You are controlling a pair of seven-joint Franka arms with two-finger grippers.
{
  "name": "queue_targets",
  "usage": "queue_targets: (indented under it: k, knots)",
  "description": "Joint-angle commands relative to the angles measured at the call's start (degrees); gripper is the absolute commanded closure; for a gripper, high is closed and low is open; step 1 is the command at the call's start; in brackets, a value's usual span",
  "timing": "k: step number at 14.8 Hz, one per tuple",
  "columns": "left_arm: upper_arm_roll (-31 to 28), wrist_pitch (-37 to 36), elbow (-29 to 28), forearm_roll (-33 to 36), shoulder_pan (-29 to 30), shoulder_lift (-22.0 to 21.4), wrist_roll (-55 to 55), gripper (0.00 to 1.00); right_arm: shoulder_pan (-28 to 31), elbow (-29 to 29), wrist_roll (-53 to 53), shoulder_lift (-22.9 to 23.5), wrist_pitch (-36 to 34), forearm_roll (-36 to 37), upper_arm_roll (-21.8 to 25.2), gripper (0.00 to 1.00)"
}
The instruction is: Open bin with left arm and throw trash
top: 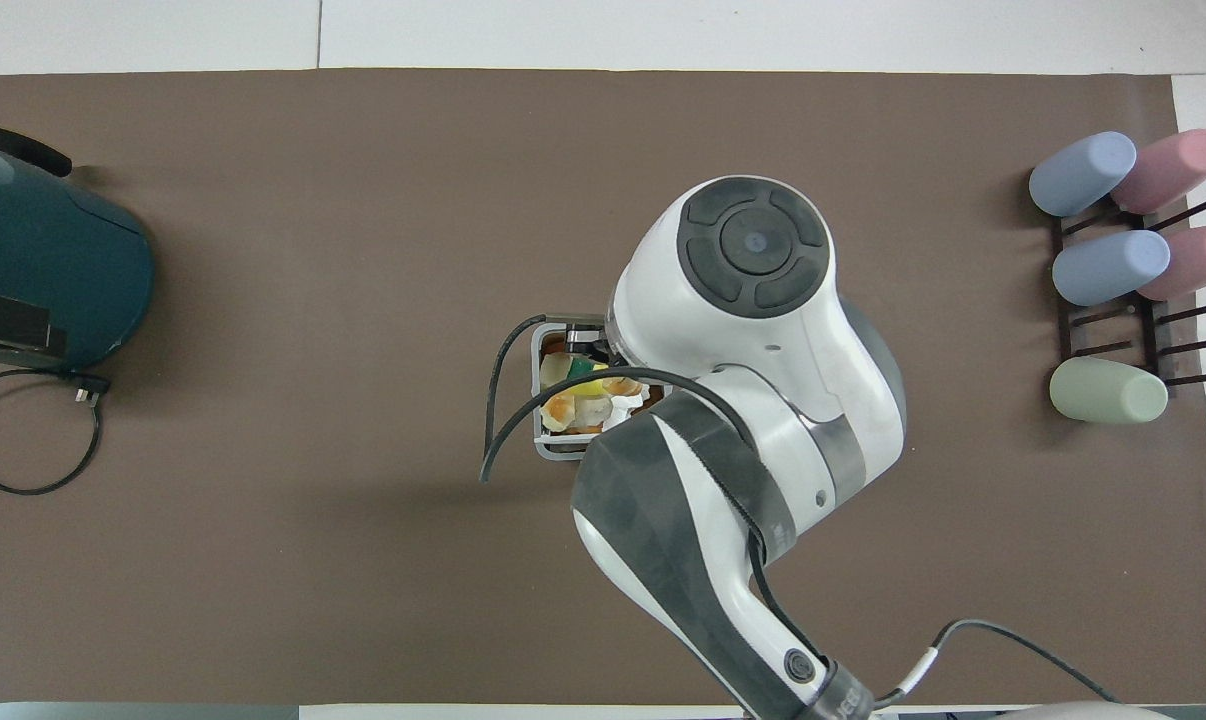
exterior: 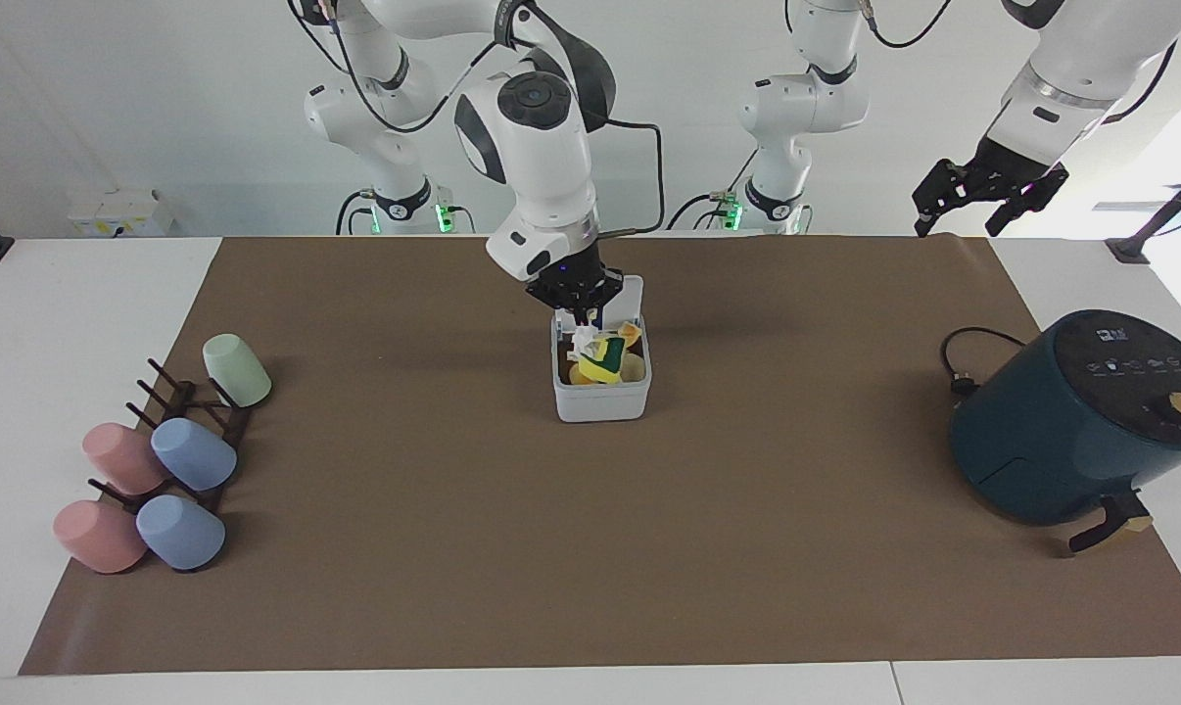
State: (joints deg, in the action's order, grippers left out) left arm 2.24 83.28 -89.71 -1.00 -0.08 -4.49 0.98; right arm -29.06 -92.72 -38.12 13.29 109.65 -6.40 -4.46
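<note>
The white bin (exterior: pixel 600 401) stands mid-table with its lid (exterior: pixel 631 293) upright on the side nearer the robots. Inside it is a heap of trash: the yellow-and-green sponge piece (exterior: pixel 607 356), pale lumps and crumpled white paper. My right gripper (exterior: pixel 585 315) points down just over the open bin, at the top of the heap. In the overhead view the right arm covers part of the bin (top: pixel 553 450); some trash (top: pixel 571 400) shows. My left gripper (exterior: pixel 956 228) is open and empty, waiting raised over the mat's corner at the left arm's end.
A dark teal air fryer (exterior: pixel 1070 421) with its cord (exterior: pixel 972 357) stands at the left arm's end. A dark rack with several pastel cups (exterior: pixel 150 480) lies at the right arm's end. A brown mat (exterior: pixel 590 548) covers the table.
</note>
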Motion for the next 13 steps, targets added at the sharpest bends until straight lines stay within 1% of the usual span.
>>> queue_targets:
  k: [1,2,3,4,6,7,8,9,10,12,13]
  knots:
    - [0.1,-0.2,-1.4,0.1,0.3,-2.2,0.4,0.0,-0.9,-7.6,-1.4,-3.3,6.6,-0.8,0.0,1.0]
    - [0.1,-0.3,-1.4,0.1,0.3,-2.5,0.4,0.0,-1.8,-9.5,-2.8,-3.9,8.4,-0.8,0.0,1.0]
    - [0.1,-0.4,-1.4,0.1,0.3,-2.8,0.3,0.0,-2.3,-10.9,-3.8,-4.5,9.5,-0.8,0.0,0.88]
    - [0.1,-0.4,-1.4,0.1,0.3,-2.9,0.4,0.0,-2.5,-11.7,-3.9,-4.6,10.2,-0.8,0.0,0.72]
    - [0.1,-0.4,-1.4,0.1,0.3,-3.2,0.3,0.0,-2.5,-11.6,-3.9,-4.6,9.9,-0.8,0.0,0.44]
    - [0.1,-0.4,-1.4,0.1,0.3,-3.2,0.4,0.0,-2.4,-11.2,-3.8,-4.6,9.9,-0.8,0.0,0.29]
    - [0.1,-0.4,-1.4,0.1,0.3,-3.3,0.3,0.0,-2.3,-11.0,-3.8,-4.5,9.9,-0.8,0.1,0.23]
    - [0.1,-0.4,-1.4,0.1,0.3,-3.7,0.4,0.0,-2.3,-10.6,-3.3,-4.3,9.8,-0.7,0.1,0.08]
    - [0.1,-0.5,-1.4,0.0,0.3,-3.9,0.3,0.0,-2.2,-9.9,-2.8,-4.2,9.4,0.1,0.1,0.0]
    - [0.1,-0.5,-1.4,0.1,0.3,-4.5,0.4,0.0,-1.1,-7.7,-1.9,-4.1,7.4,0.6,0.4,0.0]
    - [0.1,-0.5,-1.4,0.1,0.3,-4.6,0.3,0.0,0.2,-6.1,-0.4,-4.1,5.2,0.6,0.6,0.0]
